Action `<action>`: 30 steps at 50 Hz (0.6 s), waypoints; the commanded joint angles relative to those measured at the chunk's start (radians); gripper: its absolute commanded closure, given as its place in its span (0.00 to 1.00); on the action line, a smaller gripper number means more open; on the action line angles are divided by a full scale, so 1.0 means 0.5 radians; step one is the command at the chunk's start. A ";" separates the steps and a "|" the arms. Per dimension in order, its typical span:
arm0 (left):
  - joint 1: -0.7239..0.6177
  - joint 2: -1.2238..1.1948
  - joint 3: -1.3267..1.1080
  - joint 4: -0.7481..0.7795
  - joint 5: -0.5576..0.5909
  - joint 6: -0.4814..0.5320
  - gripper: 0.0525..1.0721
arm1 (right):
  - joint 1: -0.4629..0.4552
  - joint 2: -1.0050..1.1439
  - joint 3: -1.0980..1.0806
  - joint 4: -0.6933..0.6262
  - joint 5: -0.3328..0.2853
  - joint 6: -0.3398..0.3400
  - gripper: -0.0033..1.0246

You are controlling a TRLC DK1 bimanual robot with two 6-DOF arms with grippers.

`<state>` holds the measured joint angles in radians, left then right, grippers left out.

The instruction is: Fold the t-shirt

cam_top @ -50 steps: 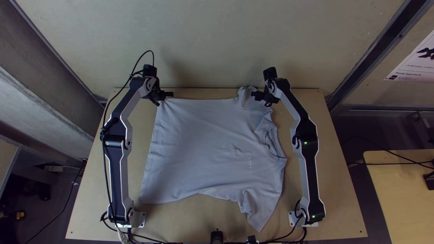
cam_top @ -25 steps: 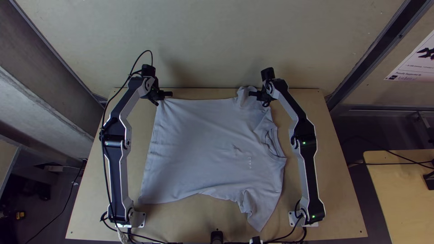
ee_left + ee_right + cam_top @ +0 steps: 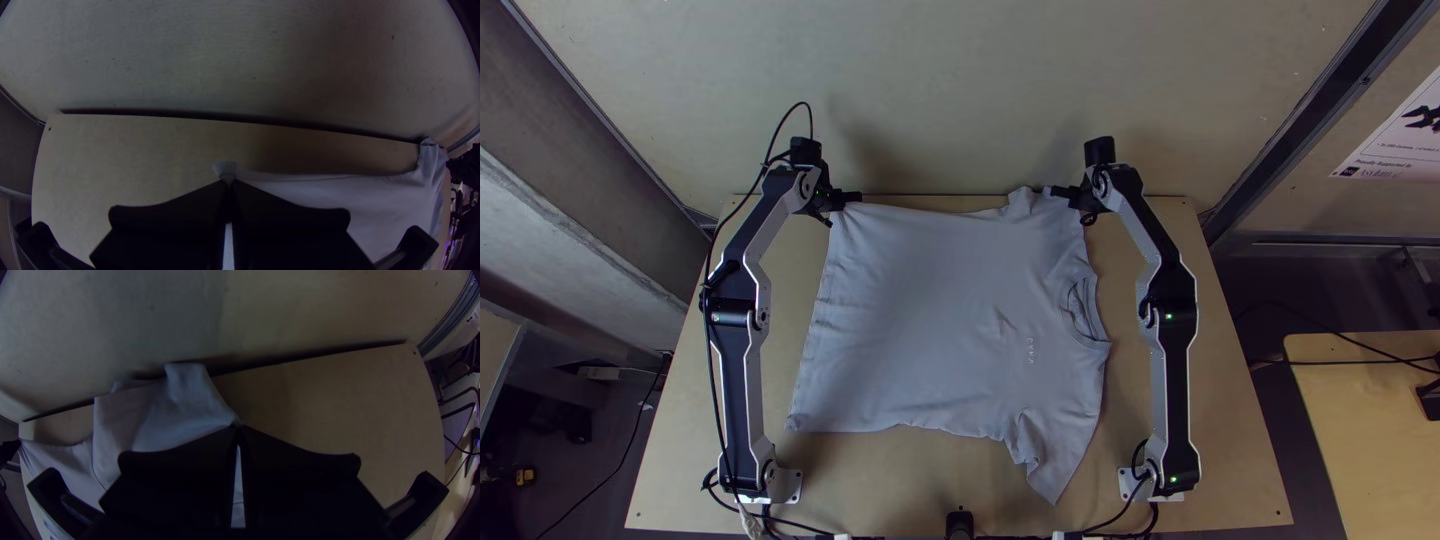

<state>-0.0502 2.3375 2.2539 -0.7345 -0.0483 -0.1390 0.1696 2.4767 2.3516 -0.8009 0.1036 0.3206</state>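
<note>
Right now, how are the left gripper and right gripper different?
The left gripper pinches a hem corner of the t-shirt; the right gripper pinches its far sleeve. In the top view, the left gripper points rightward, the right gripper leftward. Both are black and closed on cloth.

Pale panel wall (image 3: 960,80) behind light wooden table (image 3: 1235,470), soft shadows on it. Grey wall (image 3: 570,240) at top view's left. Right side: dark frame post (image 3: 1305,115), white poster (image 3: 1395,150), dark floor (image 3: 1280,300), second wooden table (image 3: 1365,430).
</note>
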 commanded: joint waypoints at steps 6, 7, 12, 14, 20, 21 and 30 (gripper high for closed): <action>0.060 -0.061 0.054 -0.065 -0.014 -0.072 0.97 | -0.017 -0.192 0.025 -0.113 0.014 -0.043 0.97; 0.067 -0.064 0.054 -0.074 -0.011 -0.072 0.97 | -0.017 -0.198 0.018 -0.138 0.014 -0.049 0.97; 0.091 -0.082 0.045 -0.139 0.029 -0.056 0.97 | -0.014 -0.256 -0.022 -0.267 0.014 -0.058 0.97; 0.100 -0.101 0.027 -0.151 0.038 -0.053 0.97 | -0.014 -0.284 -0.055 -0.306 0.014 -0.071 0.97; 0.119 -0.162 -0.038 -0.185 0.054 -0.044 0.97 | -0.011 -0.339 -0.129 -0.487 0.014 -0.077 0.97; 0.122 -0.171 -0.047 -0.191 0.054 -0.041 0.97 | -0.011 -0.345 -0.129 -0.537 0.014 -0.080 0.97; 0.137 -0.294 -0.167 -0.249 0.093 -0.032 0.97 | 0.017 -0.474 -0.242 -0.742 0.014 -0.123 0.97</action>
<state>-0.0090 2.2765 2.2131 -0.8402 0.0029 -0.1570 0.1741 2.3142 2.2929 -1.1393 0.0975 0.2787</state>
